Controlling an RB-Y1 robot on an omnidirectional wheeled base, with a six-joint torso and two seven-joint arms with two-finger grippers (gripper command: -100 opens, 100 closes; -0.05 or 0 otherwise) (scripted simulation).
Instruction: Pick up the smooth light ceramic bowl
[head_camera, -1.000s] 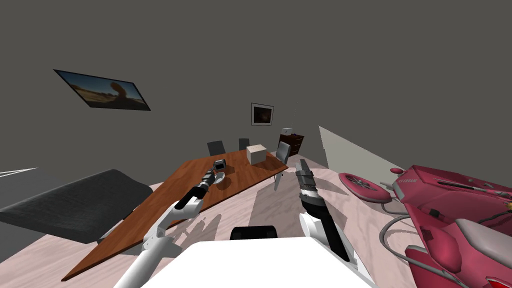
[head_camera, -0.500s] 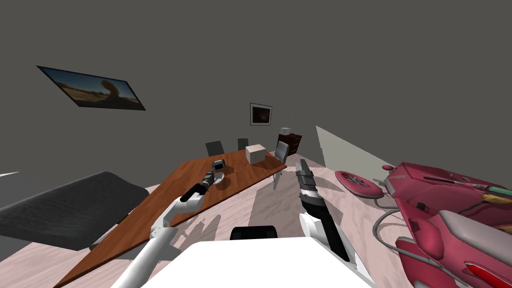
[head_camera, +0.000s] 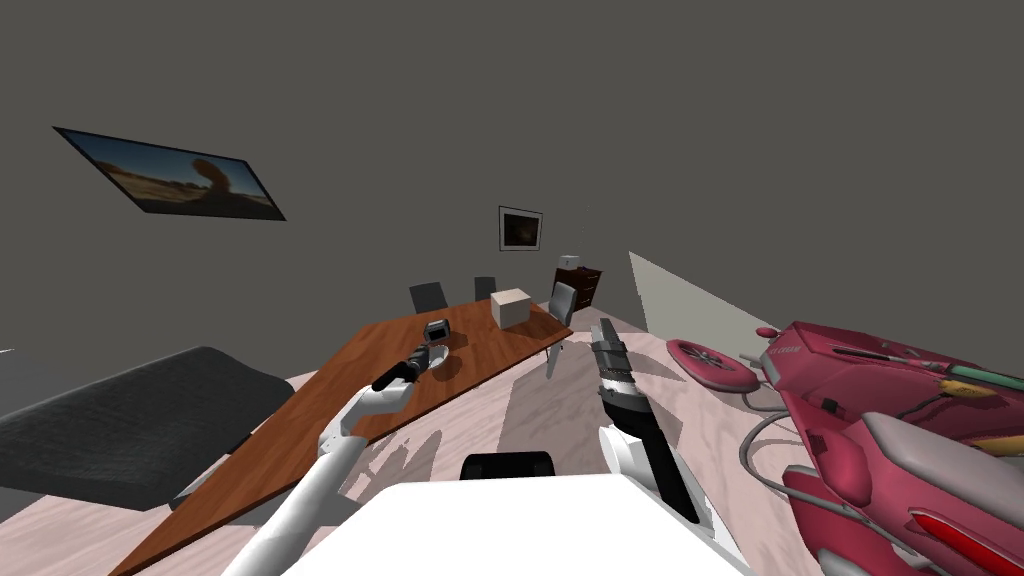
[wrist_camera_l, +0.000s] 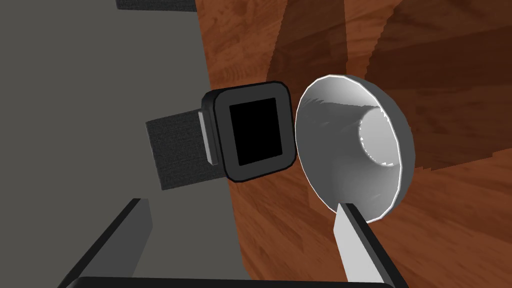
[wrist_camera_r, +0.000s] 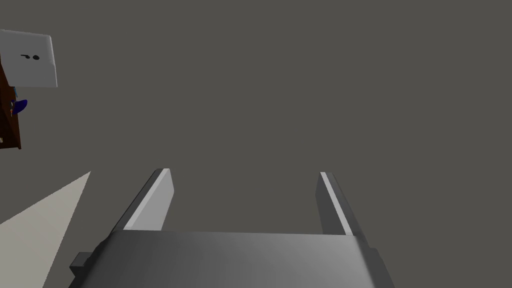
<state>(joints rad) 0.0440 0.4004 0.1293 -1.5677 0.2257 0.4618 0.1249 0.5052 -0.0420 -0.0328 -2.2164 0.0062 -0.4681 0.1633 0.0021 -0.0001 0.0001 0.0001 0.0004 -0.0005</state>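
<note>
Closest in, the left jaws stood spread over the wooden bench (head_camera: 330, 420). One finger's (wrist_camera_l: 357, 245) tip met the rim of the light grey bowl (wrist_camera_l: 350, 150), and the other reached out past the bench's far long edge. The bowl straddled that first finger's line, partly between the jaws. Just beside it, at that edge, sat a dark square device (wrist_camera_l: 252, 131) with a black face. The right jaws, also spread, hung off the near long edge. A beige box (head_camera: 511, 307) stood near the far end. The red machine's (head_camera: 880, 420) lettering was too small to read.
</note>
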